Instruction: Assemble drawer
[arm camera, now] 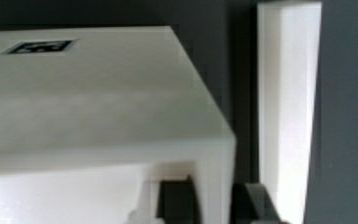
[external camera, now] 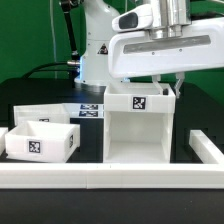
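The tall white housing (external camera: 140,128) stands upright in the middle of the table with a tag on its front face. My gripper (external camera: 167,90) is at its upper corner on the exterior view's right. In the wrist view the housing's tagged face (arm camera: 87,95) takes up the left part of the frame. My gripper (arm camera: 217,200) has its dark fingers (arm camera: 176,202) on either side of the housing's side wall, pressed against it. Two shallow trays lie on the exterior view's left, one in front (external camera: 40,141) with a tag and one behind it (external camera: 34,114).
A long white border rail (external camera: 110,178) runs along the front and another (external camera: 205,150) along the exterior view's right; the latter shows as a bright strip in the wrist view (arm camera: 297,90). The marker board (external camera: 90,108) lies behind the trays. The robot base (external camera: 95,45) stands at the back.
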Controlling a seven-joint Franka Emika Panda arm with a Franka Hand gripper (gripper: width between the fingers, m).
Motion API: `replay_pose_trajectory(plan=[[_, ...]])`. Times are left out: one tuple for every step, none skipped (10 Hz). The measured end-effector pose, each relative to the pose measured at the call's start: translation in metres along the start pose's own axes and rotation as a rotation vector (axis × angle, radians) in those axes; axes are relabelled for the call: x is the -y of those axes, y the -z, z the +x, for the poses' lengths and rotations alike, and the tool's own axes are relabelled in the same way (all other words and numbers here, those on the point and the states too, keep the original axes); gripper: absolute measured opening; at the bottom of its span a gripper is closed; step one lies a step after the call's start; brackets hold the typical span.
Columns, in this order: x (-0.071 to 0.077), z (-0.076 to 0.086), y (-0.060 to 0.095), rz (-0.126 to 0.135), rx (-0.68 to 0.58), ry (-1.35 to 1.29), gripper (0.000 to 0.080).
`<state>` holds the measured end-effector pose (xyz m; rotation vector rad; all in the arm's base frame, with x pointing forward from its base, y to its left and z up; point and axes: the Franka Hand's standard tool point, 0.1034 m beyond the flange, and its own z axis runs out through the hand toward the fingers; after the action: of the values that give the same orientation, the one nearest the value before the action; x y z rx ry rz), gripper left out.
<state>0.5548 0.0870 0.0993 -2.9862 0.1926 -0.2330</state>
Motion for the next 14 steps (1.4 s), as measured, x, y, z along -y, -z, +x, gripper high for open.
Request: replay_pose_trajectory(plan=[[0.001, 0.008, -0.001, 0.003, -0.009, -0.003, 0.0044], [0.001, 0.009, 0.000, 0.004, -0.012, -0.010, 0.0044], [0.001, 0.009, 0.001, 0.004, -0.013, -0.015, 0.0044], [0.002, 0.010, 0.001, 0.005, -0.015, -0.028, 0.0044], [0.002, 0.010, 0.001, 0.006, -0.017, -0.080, 0.0044], [0.003, 0.011, 0.002, 0.008, -0.018, -0.127, 0.0044], [0.003, 0.011, 0.002, 0.010, -0.020, -0.165, 0.0044], [0.004, 0.012, 0.003, 0.015, -0.022, -0.233, 0.0044], [0.007, 0.012, 0.003, 0.017, -0.022, -0.363, 0.0044], [0.007, 0.013, 0.004, 0.020, -0.023, -0.435, 0.0044], [0.007, 0.015, 0.004, 0.030, -0.024, -0.543, 0.0044], [0.008, 0.019, 0.005, 0.041, -0.037, -0.611, 0.0044], [0.008, 0.023, 0.006, 0.056, -0.055, -0.683, 0.0044], [0.010, 0.023, 0.008, 0.062, -0.056, -0.714, 0.0044]])
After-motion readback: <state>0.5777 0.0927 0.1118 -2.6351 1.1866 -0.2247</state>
